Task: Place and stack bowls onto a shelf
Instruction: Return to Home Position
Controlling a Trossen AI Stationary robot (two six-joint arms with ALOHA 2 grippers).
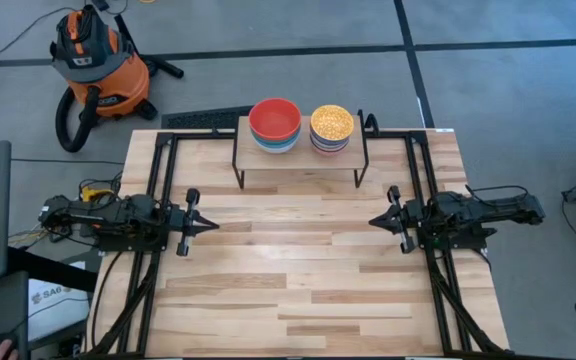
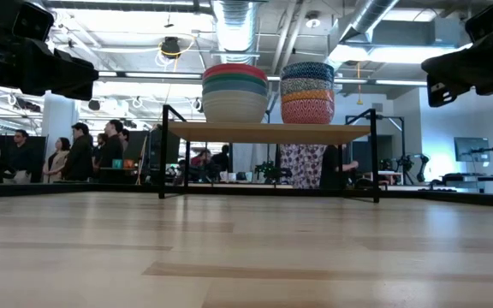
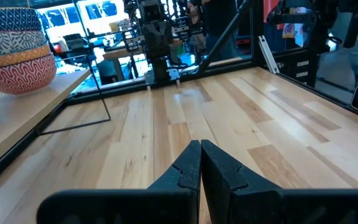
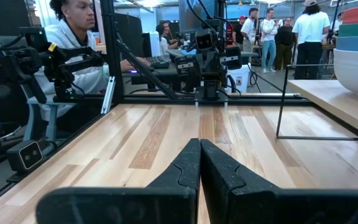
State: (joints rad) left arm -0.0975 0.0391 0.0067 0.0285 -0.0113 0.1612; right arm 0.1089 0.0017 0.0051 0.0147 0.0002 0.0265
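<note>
**High view.** Slatted wooden worktop [image 1: 298,280] across the lower centre of the frame. At its upper edge, centre, the shelf [image 1: 303,158]: a light-wood plank on thin black legs, carrying two stacks of bowls side by side, close but apart. Left-hand stack [image 1: 274,122] topped by a red bowl; right-hand stack [image 1: 331,124] showing a yellow speckled inside. Left tool [image 1: 213,226] at centre-left and right tool [image 1: 373,220] at centre-right, both clear of the shelf, tips pointed toward each other across bare boards, well apart. Orange shop vacuum [image 1: 93,60] on the floor, upper left.

**Low view.** Shelf plank at mid-frame. Left-hand stack, top to bottom: red, teal, blue, white. Right-hand stack, top to bottom: dark blue patterned, pale blue patterned, orange-yellow, red squiggle-patterned. People [image 2: 75,150] standing in the room behind, at left.

**Wrist views.** Fingers of each tool pressed together along their length, gap narrow to none, nothing held.
</note>
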